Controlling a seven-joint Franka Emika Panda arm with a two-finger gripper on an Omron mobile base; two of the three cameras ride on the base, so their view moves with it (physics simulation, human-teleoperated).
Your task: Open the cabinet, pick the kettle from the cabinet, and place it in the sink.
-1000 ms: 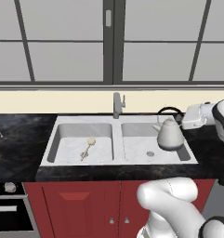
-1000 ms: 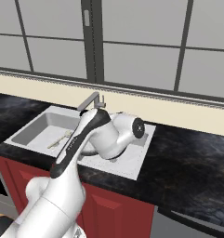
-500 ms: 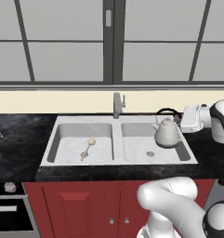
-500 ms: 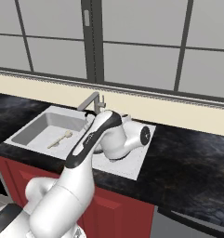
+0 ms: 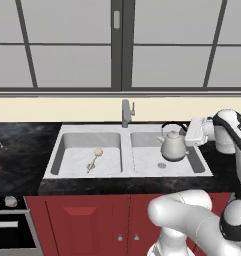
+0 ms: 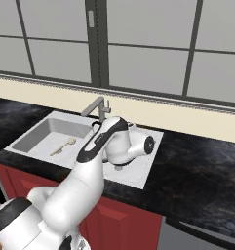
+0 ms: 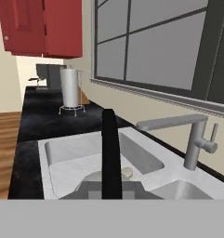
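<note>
Over the right bowl of the sink (image 5: 82, 165), the gripper (image 5: 188, 131), clamped on the kettle (image 5: 173, 145) by its handle, should lower it level before releasing.

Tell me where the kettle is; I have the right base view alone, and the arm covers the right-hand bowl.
Observer: The kettle hangs upright over the right bowl of the sink.
Operator: Report the grip.
Observer: The gripper is shut on the kettle's black handle, reaching in from the right.
Operator: Name what stands on the counter beyond the left bowl.
Observer: A paper towel roll on a wire stand, seen in the hand view.
</note>
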